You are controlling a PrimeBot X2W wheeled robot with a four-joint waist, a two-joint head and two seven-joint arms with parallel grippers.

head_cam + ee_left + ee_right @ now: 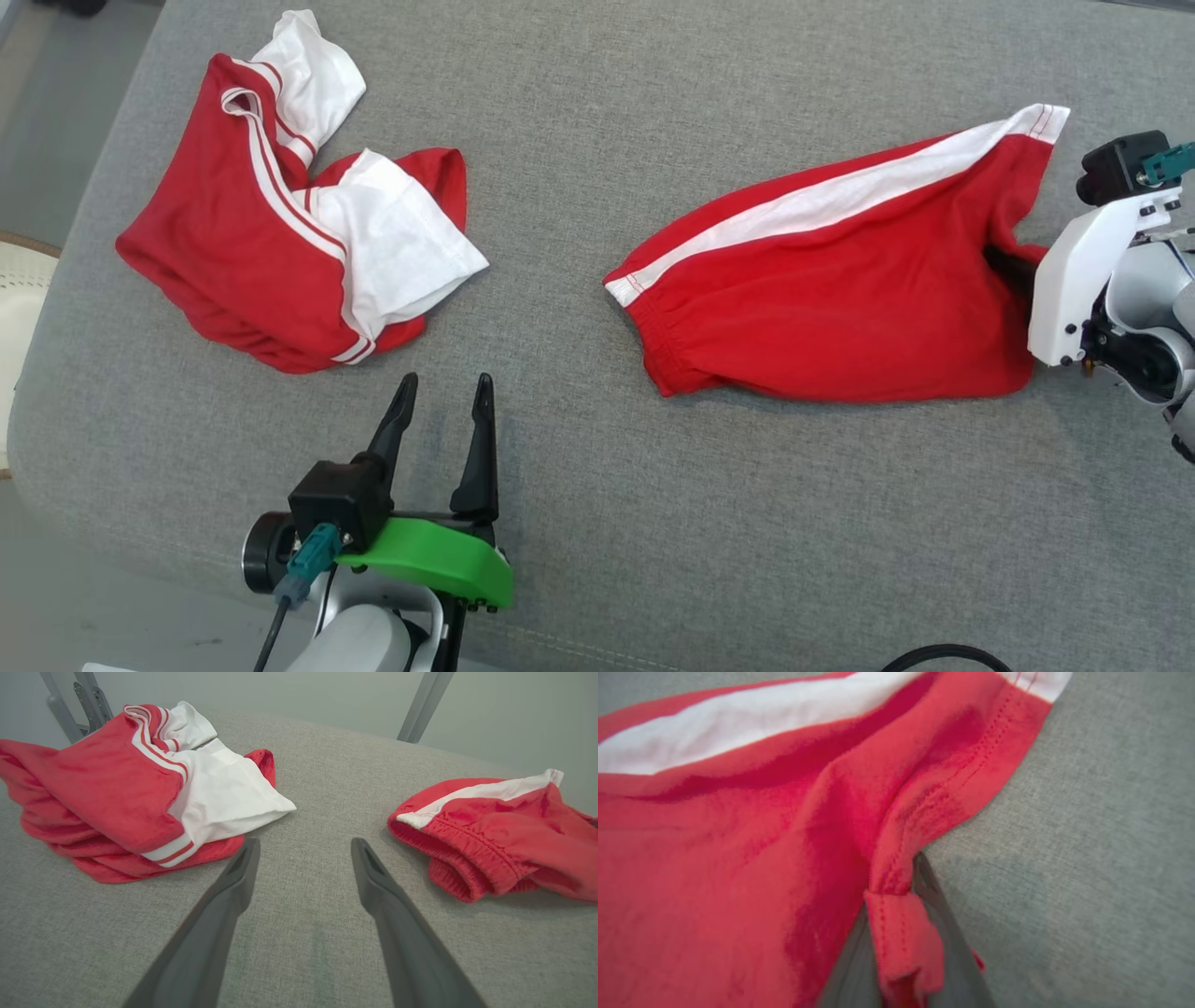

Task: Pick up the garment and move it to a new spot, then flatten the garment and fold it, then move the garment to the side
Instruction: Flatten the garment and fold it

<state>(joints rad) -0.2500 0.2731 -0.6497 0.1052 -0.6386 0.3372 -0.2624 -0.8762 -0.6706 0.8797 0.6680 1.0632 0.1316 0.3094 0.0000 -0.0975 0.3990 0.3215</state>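
Two red-and-white garments noted. Item under handling: the red shorts (840,289), lying spread but creased on the right half of the grey cloth surface (653,541), elastic waistband toward the centre, white side stripe along the far edge. Right gripper (1010,269): fingers drawn together on a fold of the leg hem at the shorts' right-hand end; the right wrist view shows the stitched hem pinched between them. Left gripper (445,381): jaws fully apart, empty, near the front of the surface, just short of the crumpled garment (289,224) at far left, which lies well apart from the shorts. Assessment: first step in hand, the pick-up; grasp made, lift not yet begun. Next move calls for a release of this one-corner hold, with the shorts still lying on the surface
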